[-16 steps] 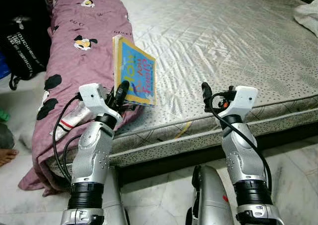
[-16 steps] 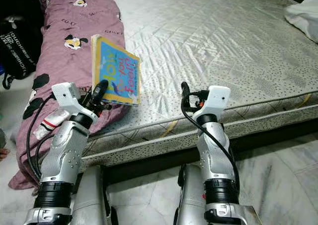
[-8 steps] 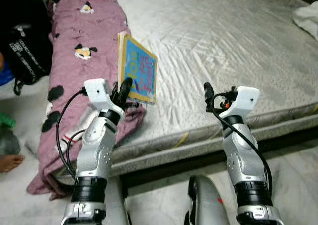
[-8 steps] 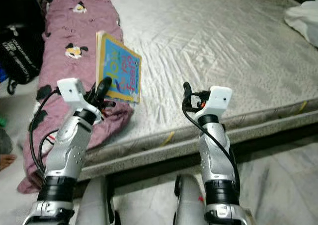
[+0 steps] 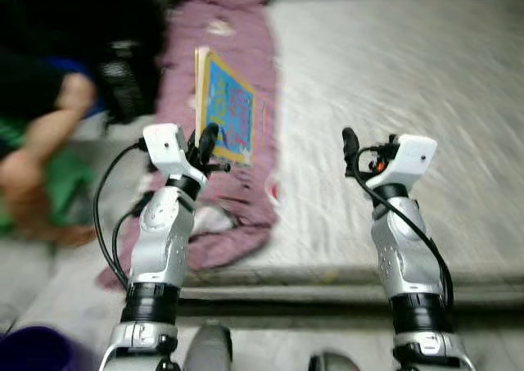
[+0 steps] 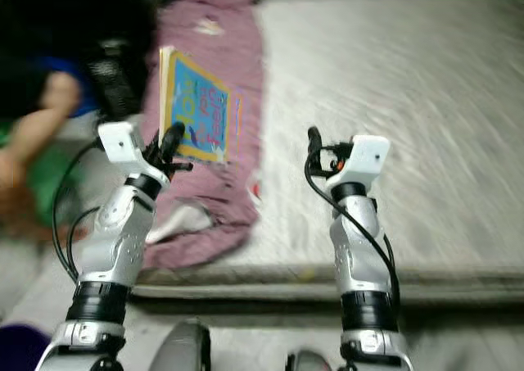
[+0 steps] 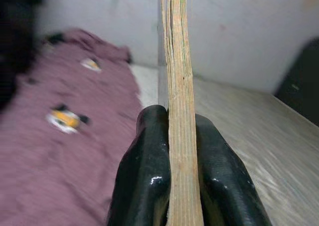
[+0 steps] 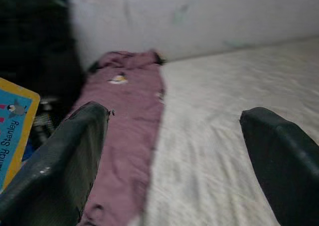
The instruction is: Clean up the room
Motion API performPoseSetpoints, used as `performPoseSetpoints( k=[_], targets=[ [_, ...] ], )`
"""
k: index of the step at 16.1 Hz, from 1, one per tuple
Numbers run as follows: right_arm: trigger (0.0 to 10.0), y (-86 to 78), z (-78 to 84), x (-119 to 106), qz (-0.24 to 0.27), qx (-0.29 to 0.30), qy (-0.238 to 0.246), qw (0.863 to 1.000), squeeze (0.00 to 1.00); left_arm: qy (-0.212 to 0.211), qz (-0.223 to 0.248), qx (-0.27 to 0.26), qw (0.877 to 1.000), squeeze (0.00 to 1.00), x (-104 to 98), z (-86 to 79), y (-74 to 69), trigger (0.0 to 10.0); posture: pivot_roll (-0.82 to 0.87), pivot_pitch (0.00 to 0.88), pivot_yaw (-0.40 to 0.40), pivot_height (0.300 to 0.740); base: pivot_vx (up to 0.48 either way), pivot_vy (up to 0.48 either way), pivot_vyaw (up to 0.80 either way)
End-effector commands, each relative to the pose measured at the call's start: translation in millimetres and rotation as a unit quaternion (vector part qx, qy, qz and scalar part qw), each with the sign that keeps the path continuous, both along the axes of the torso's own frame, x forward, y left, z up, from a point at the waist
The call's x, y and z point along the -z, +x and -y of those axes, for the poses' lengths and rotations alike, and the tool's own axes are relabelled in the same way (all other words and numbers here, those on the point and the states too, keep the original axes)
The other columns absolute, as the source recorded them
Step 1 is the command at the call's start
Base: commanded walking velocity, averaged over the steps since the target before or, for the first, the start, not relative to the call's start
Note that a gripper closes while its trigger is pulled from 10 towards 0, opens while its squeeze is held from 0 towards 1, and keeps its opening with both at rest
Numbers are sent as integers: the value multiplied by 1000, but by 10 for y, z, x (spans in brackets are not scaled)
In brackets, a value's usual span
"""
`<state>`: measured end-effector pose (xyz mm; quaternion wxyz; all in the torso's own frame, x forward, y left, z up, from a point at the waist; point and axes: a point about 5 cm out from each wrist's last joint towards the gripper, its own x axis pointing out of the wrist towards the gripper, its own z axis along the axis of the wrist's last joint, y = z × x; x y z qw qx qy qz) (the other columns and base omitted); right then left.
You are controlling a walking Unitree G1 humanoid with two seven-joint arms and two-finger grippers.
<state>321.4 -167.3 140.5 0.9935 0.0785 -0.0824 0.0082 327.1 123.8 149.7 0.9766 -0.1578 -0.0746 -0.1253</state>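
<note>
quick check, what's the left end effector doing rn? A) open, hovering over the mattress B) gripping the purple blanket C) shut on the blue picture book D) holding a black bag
C: the left end effector has both black fingers pressed against the sides of the thin blue picture book with the yellow border, holding it upright above the purple printed blanket.
</note>
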Motion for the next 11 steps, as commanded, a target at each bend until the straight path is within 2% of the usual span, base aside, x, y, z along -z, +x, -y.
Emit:
performPoseSetpoints(
  k=[1, 5, 10, 11],
  targets=[
    [10000, -8, 14, 51, -9, 7, -2, 1000, 0, 17, 14, -10, 1000, 0, -47, -22, 21, 10000, -102, 14, 63, 740, 0, 0, 0],
    [10000, -29, 56, 102, -17, 19, -13, 1000, 0, 66, -25, -46, 996, 0, 84, -44, 79, 10000, -103, 4, 65, 740, 0, 0, 0],
    [10000, -23, 57, 137, -23, 25, -17, 999, 0, 70, -30, -50, 996, 0, 130, -45, 81, 10000, -101, 0, 64, 740, 0, 0, 0],
    [10000, -17, 74, 139, -21, 32, -43, 998, 0, 69, -32, -47, 996, 0, 145, -31, 84, 10000, -100, 0, 63, 740, 0, 0, 0]
  ],
)
